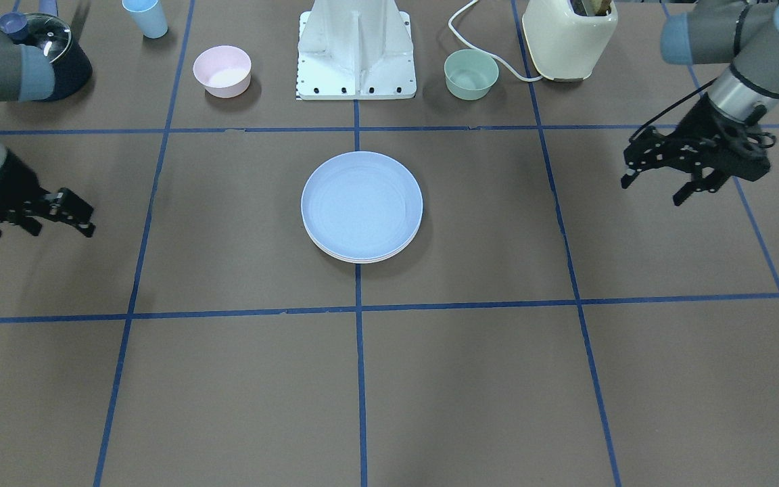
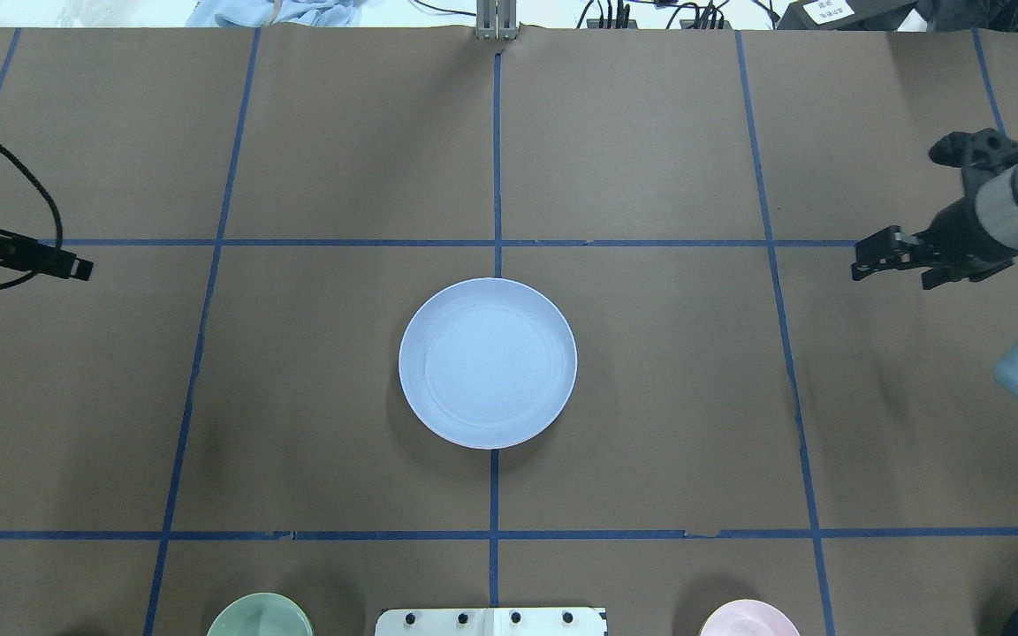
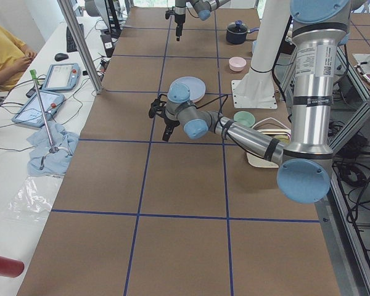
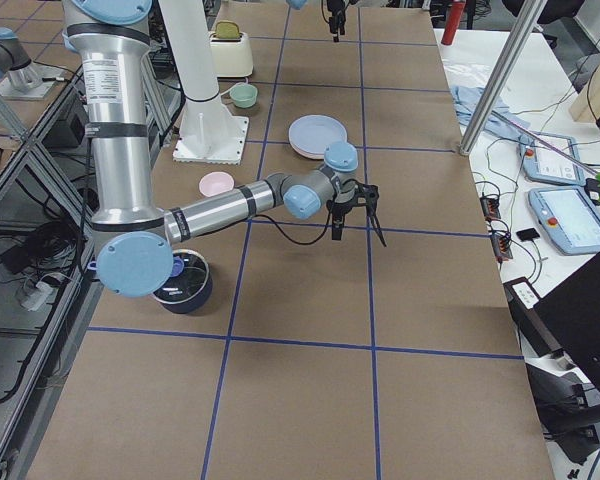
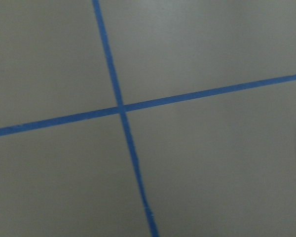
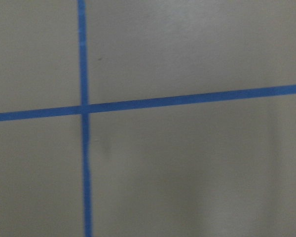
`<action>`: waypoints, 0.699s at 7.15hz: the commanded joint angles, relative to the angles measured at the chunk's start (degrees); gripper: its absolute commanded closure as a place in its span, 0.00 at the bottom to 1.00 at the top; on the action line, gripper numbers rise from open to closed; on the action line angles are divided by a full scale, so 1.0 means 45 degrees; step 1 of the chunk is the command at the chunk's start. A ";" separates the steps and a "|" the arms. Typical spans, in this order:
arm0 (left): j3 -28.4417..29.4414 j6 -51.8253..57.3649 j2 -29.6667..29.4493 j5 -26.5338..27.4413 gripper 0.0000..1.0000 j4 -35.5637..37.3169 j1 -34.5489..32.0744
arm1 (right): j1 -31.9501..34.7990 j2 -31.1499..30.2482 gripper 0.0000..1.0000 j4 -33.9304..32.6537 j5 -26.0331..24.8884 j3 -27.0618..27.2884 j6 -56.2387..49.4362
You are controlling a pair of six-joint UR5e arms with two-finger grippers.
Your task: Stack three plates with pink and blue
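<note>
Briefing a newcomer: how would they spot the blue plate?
Find the white robot base. Straight out from it, mid-table, the blue plate tops a stack. It is wide and shallow, unlike the deep pink bowl and green bowl.

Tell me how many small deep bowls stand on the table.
2. The pink bowl stands beside the white base on the robot's right; the green bowl stands on its left. None seems hidden.

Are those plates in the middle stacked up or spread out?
Stacked: the blue plate lies on top, with paler plate rims peeking out beneath it.
</note>
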 commanded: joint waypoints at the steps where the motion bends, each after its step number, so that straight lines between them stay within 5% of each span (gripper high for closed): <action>1: 0.1663 0.3791 0.0238 -0.0532 0.00 -0.0035 -0.2031 | 0.2896 -0.0491 0.00 -0.1086 0.1076 -0.1019 -0.4520; 5: 0.3541 0.5246 0.0024 -0.1502 0.00 0.0197 -0.5582 | 0.4587 0.0115 0.00 -0.4257 0.1661 -0.1200 -0.7919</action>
